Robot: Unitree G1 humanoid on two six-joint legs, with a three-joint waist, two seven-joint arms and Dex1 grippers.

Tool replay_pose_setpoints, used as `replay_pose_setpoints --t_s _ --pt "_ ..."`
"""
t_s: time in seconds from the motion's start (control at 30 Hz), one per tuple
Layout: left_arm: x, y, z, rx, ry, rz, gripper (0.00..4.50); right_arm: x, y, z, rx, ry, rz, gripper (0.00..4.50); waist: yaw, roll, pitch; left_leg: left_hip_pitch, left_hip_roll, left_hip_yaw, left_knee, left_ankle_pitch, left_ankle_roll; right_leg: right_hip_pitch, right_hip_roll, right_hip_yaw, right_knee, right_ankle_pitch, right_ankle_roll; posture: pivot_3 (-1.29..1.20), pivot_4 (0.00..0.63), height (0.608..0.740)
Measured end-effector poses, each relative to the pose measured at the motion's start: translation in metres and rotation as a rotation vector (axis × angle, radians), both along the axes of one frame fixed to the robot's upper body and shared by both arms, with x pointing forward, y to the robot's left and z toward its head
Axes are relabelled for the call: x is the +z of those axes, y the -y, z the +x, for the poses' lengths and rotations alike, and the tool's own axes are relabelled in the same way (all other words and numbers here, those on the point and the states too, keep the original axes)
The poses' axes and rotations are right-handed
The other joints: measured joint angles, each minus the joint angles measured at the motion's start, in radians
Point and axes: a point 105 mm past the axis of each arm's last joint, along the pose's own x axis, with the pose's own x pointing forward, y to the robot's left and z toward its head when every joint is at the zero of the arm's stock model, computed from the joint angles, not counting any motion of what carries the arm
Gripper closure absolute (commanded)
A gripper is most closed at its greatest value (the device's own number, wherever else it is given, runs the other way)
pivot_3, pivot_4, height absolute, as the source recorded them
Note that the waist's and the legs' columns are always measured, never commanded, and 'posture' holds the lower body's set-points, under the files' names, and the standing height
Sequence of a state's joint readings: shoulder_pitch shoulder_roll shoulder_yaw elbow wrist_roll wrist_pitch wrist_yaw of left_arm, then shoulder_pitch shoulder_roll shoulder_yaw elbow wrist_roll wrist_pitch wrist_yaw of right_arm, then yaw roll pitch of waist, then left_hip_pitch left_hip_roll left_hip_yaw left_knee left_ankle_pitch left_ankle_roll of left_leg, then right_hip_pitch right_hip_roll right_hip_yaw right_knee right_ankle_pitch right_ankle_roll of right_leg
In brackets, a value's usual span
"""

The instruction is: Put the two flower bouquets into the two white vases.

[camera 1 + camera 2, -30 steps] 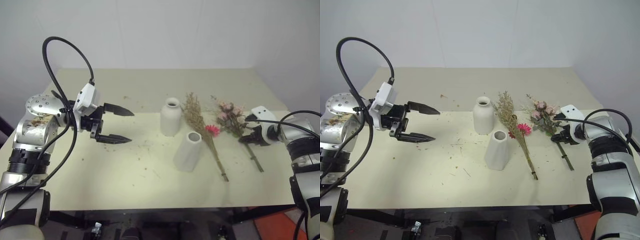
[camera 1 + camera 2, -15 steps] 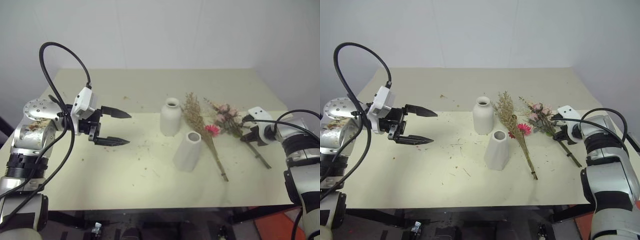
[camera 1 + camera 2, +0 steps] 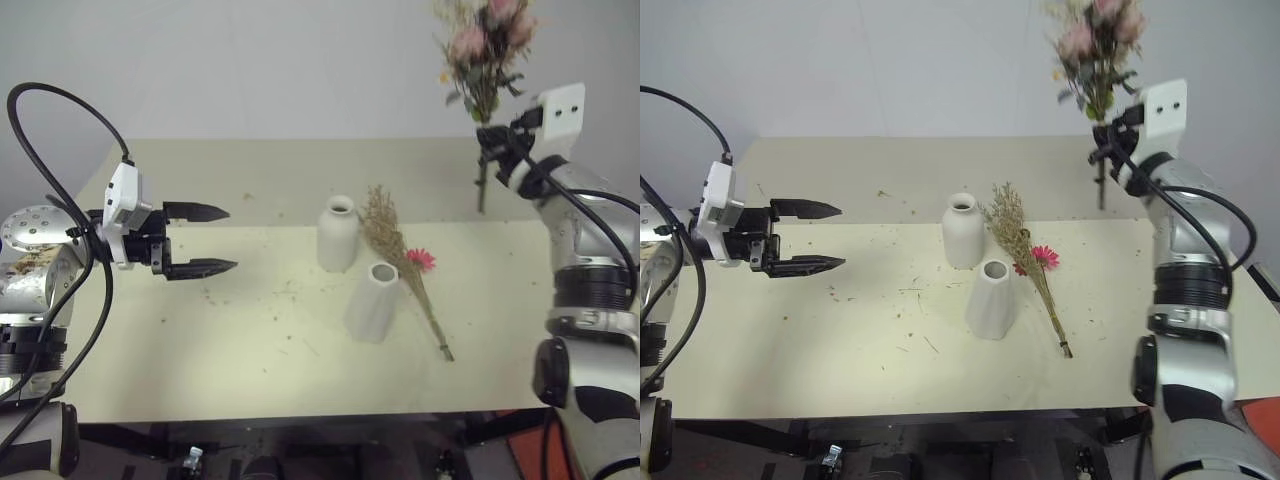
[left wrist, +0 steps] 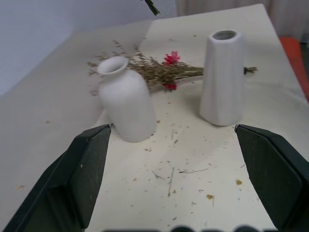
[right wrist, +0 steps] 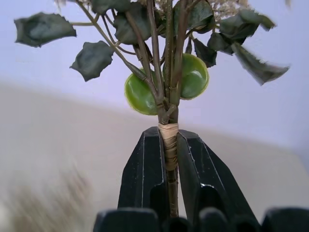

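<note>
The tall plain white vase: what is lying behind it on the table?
Behind the tapered vase lies the dried bouquet with its red-pink daisy, flat on the table. The vase may cover some stems.

1. Pink rose bouquet (image 3: 482,50): upright, raised high over the surface (image 3: 250,340), stem clamped in right end effector (image 3: 487,138).
2. Bottle-shaped vase (image 3: 338,233) and tapered vase (image 3: 372,301): standing mid-surface.
3. Dried bouquet (image 3: 405,260): lying just beside both vases.
4. Left end effector (image 3: 205,240): fingers spread, empty.
</note>
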State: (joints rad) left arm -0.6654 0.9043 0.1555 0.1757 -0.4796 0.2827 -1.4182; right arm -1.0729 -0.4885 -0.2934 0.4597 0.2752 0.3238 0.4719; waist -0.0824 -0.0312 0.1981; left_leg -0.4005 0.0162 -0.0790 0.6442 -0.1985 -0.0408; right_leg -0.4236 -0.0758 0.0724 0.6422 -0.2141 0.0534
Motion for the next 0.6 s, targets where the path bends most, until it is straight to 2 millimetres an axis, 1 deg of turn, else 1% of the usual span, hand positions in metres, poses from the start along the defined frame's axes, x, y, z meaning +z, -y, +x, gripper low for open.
replay_pose_setpoints --t_s 0.03,0.17,0.23,0.37,0.5,0.6 --pt "0.0 -0.001 0.001 0.01 -0.001 -0.005 0.0 0.002 -0.007 -0.001 0.052 0.019 0.064 4.31 0.002 0.0 0.0 0.0 0.0 0.0 0.0 0.0 0.0 0.0 0.0 0.0 0.0 0.0 0.0 0.0 0.15 0.74" --pt "-0.004 -0.005 0.002 0.039 -0.011 -0.02 0.0 0.004 -0.036 -0.005 0.25 0.071 0.23 4.31 0.007 0.0 0.0 -0.002 0.0 0.0 0.0 0.0 0.0 -0.001 0.0 0.0 0.0 0.0 0.0 0.0 0.15 0.74" --pt "-0.006 -0.006 0.003 0.052 -0.015 -0.028 0.0 0.002 -0.049 -0.006 0.325 0.084 0.263 4.31 0.009 0.0 0.0 -0.001 0.0 0.0 0.0 0.0 0.0 -0.001 0.0 0.0 0.0 0.0 0.0 0.0 0.15 0.74" --pt "-0.008 -0.007 0.002 0.063 -0.033 -0.049 0.0 0.002 -0.064 -0.005 0.425 0.101 0.327 4.31 0.009 0.001 0.0 -0.001 0.0 0.0 0.0 0.0 0.0 -0.001 0.0 0.0 0.001 0.0 0.0 0.0 0.15 0.74" --pt "-0.007 -0.005 0.0 0.06 -0.037 -0.062 0.0 0.008 -0.079 -0.006 0.504 0.121 0.36 4.31 0.009 0.001 0.0 -0.001 0.0 0.0 0.0 0.0 0.0 -0.001 0.0 0.0 0.001 0.0 -0.001 0.0 0.15 0.74" --pt "-0.011 -0.008 -0.002 0.079 -0.055 -0.064 0.0 0.009 -0.091 -0.005 0.569 0.122 0.373 4.31 0.006 0.001 0.001 0.0 0.0 0.0 -0.001 0.0 0.0 -0.002 0.0 0.0 0.001 0.0 -0.001 0.0 0.15 0.74"
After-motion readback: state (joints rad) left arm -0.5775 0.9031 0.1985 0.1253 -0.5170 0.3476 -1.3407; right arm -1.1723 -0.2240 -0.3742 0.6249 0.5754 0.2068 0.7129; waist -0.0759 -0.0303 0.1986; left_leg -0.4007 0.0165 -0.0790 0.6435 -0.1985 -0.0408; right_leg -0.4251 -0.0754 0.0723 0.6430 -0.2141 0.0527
